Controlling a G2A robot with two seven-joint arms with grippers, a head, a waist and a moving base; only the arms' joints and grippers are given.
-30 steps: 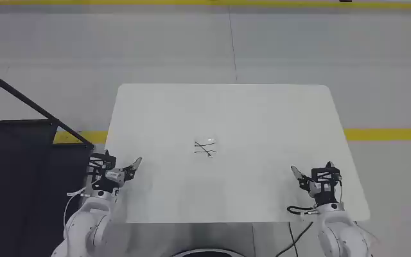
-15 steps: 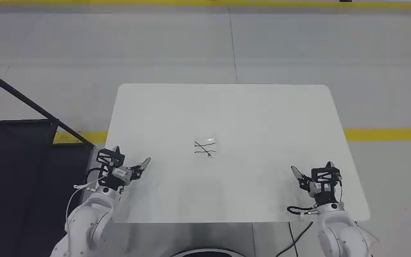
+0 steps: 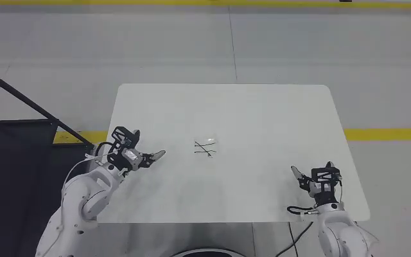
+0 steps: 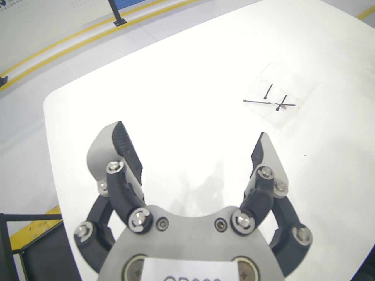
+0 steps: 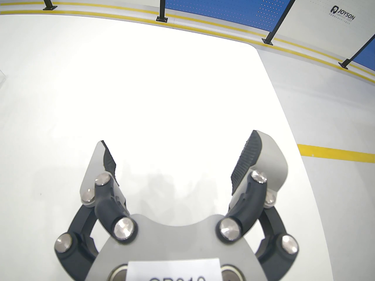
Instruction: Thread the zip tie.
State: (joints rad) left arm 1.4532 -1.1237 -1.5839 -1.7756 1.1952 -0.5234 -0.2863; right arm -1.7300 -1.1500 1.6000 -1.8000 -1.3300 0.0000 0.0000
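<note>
Left jaws spread empty over the bench [image 3: 257, 115], right jaws spread empty near its corner, black zip ties [image 3: 205, 148] crossed mid-bench

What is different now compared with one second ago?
The left gripper moved inward over the table, toward the zip ties, open and holding nothing. The right gripper, also open, and the zip ties stayed in place.

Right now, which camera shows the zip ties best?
The left wrist view: the black zip ties show as separate strands with heads on their clear sheet. The top view shows the ties as tiny crossed lines. The right wrist view catches at most the sheet's corner.
</note>
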